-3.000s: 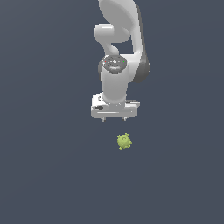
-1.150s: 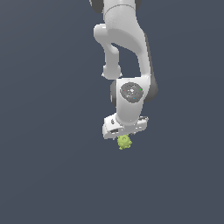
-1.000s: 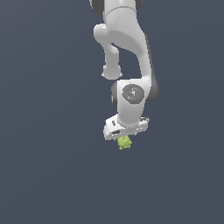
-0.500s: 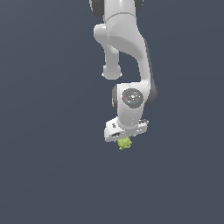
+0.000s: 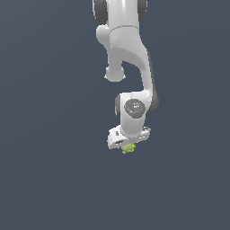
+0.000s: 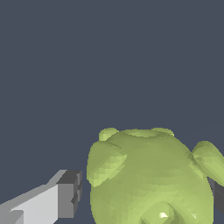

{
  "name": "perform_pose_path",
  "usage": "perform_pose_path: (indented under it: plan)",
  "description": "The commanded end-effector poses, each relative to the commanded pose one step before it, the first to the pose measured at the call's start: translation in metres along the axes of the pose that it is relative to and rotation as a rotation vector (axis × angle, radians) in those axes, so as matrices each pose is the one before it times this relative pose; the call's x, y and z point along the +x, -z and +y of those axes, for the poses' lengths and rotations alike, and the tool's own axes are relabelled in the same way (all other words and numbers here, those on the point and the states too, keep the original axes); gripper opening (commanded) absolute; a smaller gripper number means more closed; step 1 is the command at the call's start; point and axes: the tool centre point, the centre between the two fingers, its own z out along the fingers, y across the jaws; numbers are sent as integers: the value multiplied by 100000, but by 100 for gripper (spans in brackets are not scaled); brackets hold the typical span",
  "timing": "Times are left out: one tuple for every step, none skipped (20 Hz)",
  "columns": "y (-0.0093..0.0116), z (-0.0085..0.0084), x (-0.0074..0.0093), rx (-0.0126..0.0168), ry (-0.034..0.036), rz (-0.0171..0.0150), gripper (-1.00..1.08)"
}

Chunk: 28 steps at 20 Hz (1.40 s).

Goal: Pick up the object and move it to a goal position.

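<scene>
Hanging low in the exterior view, the white arm sets its hand (image 5: 127, 144) right over the object (image 5: 128, 148), the knobbly yellow-green lump peeking out just beneath it; whether the surface is touched cannot be told. In the wrist view the object (image 6: 153, 179) sits between the fingers (image 6: 68, 194), one pad beside it with a sliver of gap (the other barely shows), so the hand looks part-open, not clamped. Judged step: grasping; next comes closing, then lifting toward the goal, which is unmarked. No writing is legible.
</scene>
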Motion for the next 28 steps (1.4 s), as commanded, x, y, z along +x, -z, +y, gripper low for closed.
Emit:
perform_pose_path:
  plan:
    - [-19, 17, 94, -33, 7, 164, -100]
    - [0, 0, 0, 0, 0, 0, -100]
    - [0, 0, 0, 0, 0, 0, -100]
    - [0, 0, 0, 0, 0, 0, -100]
    - [0, 0, 0, 0, 0, 0, -100]
    - [0, 0, 0, 0, 0, 0, -100]
    - [0, 0, 0, 0, 0, 0, -100]
    - [0, 0, 0, 0, 0, 0, -100]
    - [0, 0, 0, 0, 0, 0, -100]
    - [0, 0, 0, 0, 0, 0, -100]
    - [7, 1, -1, 0, 0, 0, -100]
    - [25, -25, -2, 0, 0, 0, -100]
    - [76, -74, -7, 0, 0, 0, -100]
    - [127, -124, -11, 0, 0, 0, -100]
    - [179, -175, -16, 0, 0, 0, -100]
    - [231, -226, -20, 0, 0, 0, -100]
    - [284, -278, -25, 0, 0, 0, -100]
    - [339, -331, -29, 0, 0, 0, -100]
    - [395, -385, -34, 0, 0, 0, -100]
    - [453, -441, -38, 0, 0, 0, -100]
    - [513, -500, -43, 0, 0, 0, -100]
    - [576, -561, -47, 0, 0, 0, -100]
    - [645, -630, -51, -69, 1, -6, -100]
    - [713, -692, -56, 0, 0, 0, -100]
    - [782, -758, -60, 0, 0, 0, -100]
    - [843, -815, -63, 0, 0, 0, -100]
    - [896, -865, -64, 0, 0, 0, -100]
    - [917, -884, -62, 0, 0, 0, -100]
